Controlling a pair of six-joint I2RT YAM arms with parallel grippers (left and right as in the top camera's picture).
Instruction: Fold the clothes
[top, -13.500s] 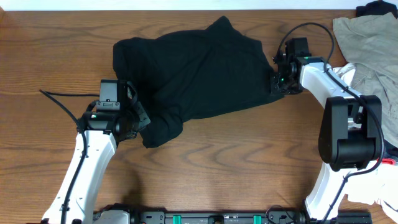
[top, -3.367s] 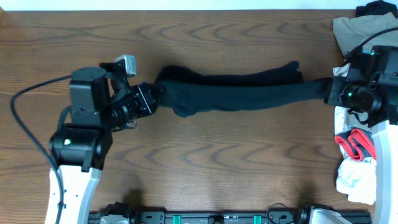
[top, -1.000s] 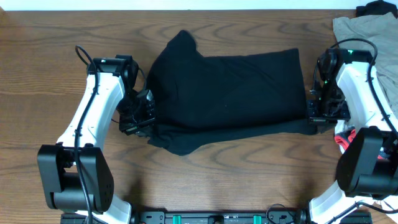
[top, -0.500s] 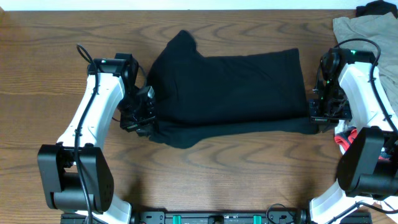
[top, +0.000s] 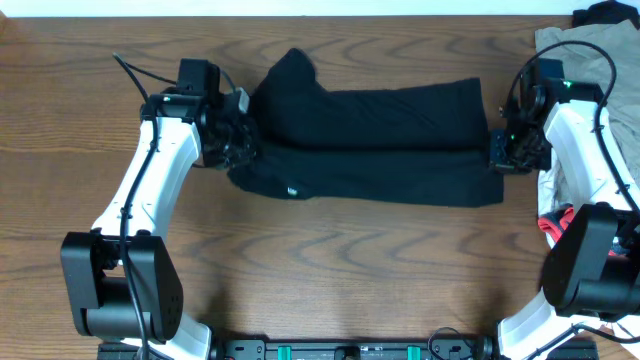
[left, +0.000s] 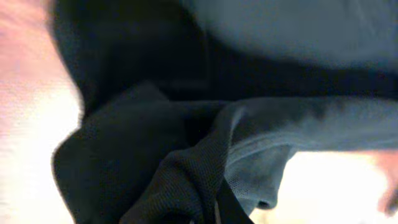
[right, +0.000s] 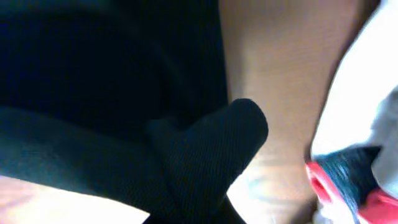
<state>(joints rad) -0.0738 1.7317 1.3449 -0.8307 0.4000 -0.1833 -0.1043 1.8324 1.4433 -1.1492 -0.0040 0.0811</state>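
The black garment (top: 380, 180) lies stretched left to right across the middle of the table, with a small white logo (top: 290, 192) near its front left. My left gripper (top: 238, 142) is shut on its left end, and my right gripper (top: 500, 158) is shut on its right end. In the left wrist view, bunched black fabric (left: 155, 124) is pinched at the jaws (left: 208, 214). In the right wrist view, a fold of the garment (right: 93, 93) is pinched at the jaws (right: 193, 211). The fingers themselves are mostly hidden by cloth.
A beige-khaki garment (top: 590, 60) lies at the back right, with a dark item (top: 605, 12) at the corner. A red-and-white item (top: 560, 225) lies at the right edge, close to my right gripper, and shows in the right wrist view (right: 348, 180).
Both grippers have moved toward the far side of the table, carrying the garment's front edge with them. The garment now looks narrower front to back, and the logo shows.
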